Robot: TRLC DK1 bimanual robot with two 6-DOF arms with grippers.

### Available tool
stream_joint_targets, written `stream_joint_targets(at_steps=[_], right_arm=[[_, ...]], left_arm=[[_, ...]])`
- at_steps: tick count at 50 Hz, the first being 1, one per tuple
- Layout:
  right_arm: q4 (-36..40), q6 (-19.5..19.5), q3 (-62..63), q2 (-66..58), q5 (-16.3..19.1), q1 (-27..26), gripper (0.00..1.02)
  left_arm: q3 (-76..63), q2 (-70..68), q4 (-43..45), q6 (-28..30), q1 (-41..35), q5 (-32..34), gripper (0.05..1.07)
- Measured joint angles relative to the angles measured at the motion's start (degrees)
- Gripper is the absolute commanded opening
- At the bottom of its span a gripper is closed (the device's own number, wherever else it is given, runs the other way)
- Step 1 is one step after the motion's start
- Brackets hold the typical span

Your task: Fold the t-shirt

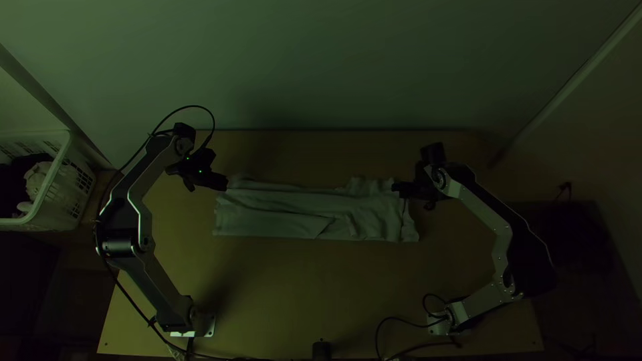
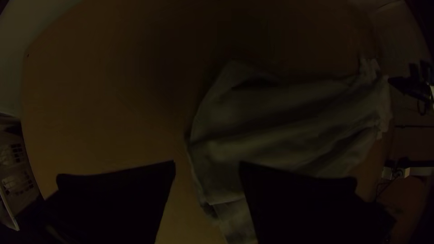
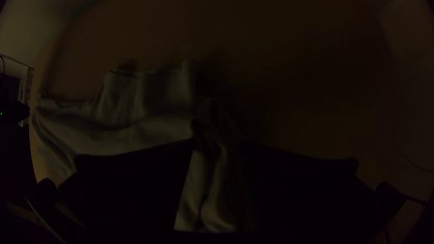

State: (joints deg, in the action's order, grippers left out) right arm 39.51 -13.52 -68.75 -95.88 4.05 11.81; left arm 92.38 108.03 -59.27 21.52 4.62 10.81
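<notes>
T-shirt (image 1: 287, 210) laid in long folded strip on tabletop (image 1: 287, 287), rumpled at right end. Left tool (image 1: 210, 182) held beside shirt's left end, right tool (image 1: 411, 194) at right; both spread apart.

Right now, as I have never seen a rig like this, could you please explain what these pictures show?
These are two robot arms, the left arm and right arm, at a wooden table. The top view looks steeply down from above the near edge; each wrist view comes from a camera on one arm. A t-shirt lies across the table as a long, narrow strip, rumpled towards its right end. The left gripper and right gripper are both open, with cloth visible between their fingers but apparently not clamped. Left of the table stands a white basket with cloth inside.
</notes>
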Motion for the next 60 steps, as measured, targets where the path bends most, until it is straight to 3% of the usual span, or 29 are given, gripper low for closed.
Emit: stream_joint_targets(at_steps=[6,9,31,39,60], right_arm=[[0.1,0.1,0.0,-0.2,0.0,-1.1,0.92],[0.1,0.1,0.0,0.2,0.0,-2.0,0.98],[0.2,-1.0,-5.2,9.5,2.0,-5.7,0.98],[0.4,-2.8,-8.5,11.3,2.9,-6.8,0.98],[4.2,-3.0,-14.1,13.8,3.0,-10.4,0.98]], left_arm=[[0.0,0.0,1.3,-0.4,1.4,4.2,1.03],[0.0,0.0,1.8,-0.7,2.6,6.4,1.03],[-2.8,-0.6,2.6,-3.6,12.4,22.9,1.03],[-6.4,-0.8,4.4,-3.4,14.3,25.5,1.03],[-9.8,1.6,5.9,0.2,16.1,30.8,1.03]])
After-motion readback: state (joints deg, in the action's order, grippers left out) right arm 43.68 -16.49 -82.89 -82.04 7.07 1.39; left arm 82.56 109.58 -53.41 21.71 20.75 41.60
